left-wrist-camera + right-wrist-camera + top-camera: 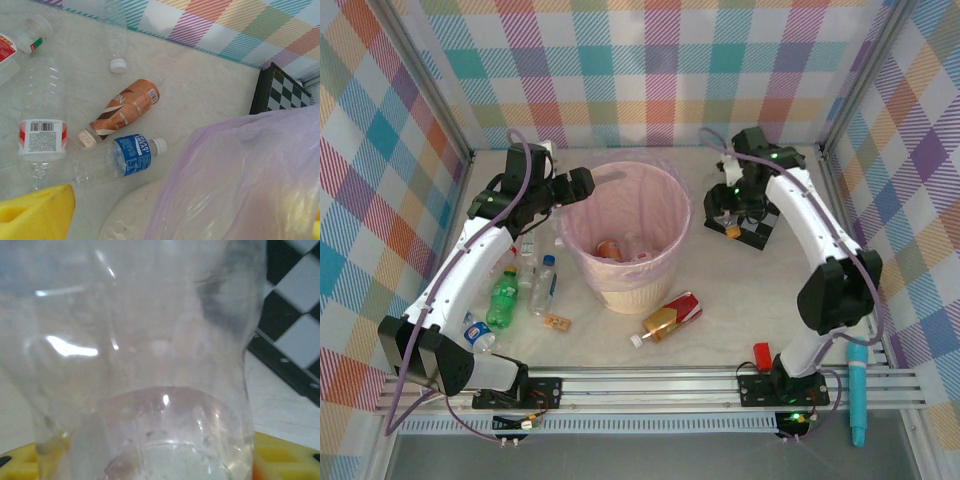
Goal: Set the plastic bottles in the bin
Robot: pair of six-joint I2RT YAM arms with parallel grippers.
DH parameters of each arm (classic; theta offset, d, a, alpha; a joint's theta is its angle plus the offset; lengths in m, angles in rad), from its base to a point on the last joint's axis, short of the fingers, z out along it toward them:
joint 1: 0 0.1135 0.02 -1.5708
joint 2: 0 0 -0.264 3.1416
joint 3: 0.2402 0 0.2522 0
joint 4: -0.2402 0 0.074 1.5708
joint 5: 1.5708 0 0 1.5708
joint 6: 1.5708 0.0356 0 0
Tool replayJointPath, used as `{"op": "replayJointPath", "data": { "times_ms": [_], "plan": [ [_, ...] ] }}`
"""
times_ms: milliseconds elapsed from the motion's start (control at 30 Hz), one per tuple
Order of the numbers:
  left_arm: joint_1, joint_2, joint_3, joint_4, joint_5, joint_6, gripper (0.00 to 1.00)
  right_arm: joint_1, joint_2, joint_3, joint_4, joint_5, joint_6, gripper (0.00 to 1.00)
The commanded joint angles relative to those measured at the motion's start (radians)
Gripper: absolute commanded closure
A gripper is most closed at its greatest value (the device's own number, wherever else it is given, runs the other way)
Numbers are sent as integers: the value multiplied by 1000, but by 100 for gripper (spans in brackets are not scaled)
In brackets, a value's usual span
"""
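Right wrist: right gripper (150,465) pads clamped on clear bottle (140,340), long axis up-down in view, checkerboard (295,340) behind. Top external: bin (625,297) sits at 9 o'clock from that claw, near; left gripper (582,185) jaws apart, at bin's 10 o'clock.

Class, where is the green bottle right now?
In the top view, the green bottle lies left of the bin, beside a blue-capped clear bottle.
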Motion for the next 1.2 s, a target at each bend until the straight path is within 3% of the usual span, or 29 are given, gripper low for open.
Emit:
{"op": "replayJointPath", "data": {
  "times_ms": [0,133,267,533,767,933,1067,1167],
  "plan": [
    [8,7,-21,-48,27,28,13,-3,-51,144,-178,53,-7,57],
    [7,7,-21,-50,34,38,13,14,-45,316,-274,17,-5,59],
    [7,20,-20,-54,46,43,14,153,-2,510,-363,118,-1,61],
    [7,40,-7,-66,54,52,14,352,98,764,-337,56,48,64],
    [7,33,-8,-73,44,52,14,495,224,786,-278,-23,88,64],
    [7,31,-11,-68,42,43,14,551,327,772,-303,48,148,64],
    [7,35,-11,-67,38,35,15,569,354,680,-278,135,208,63],
    [7,34,-13,-64,37,32,15,572,353,585,-237,130,234,62]
  ]
}}
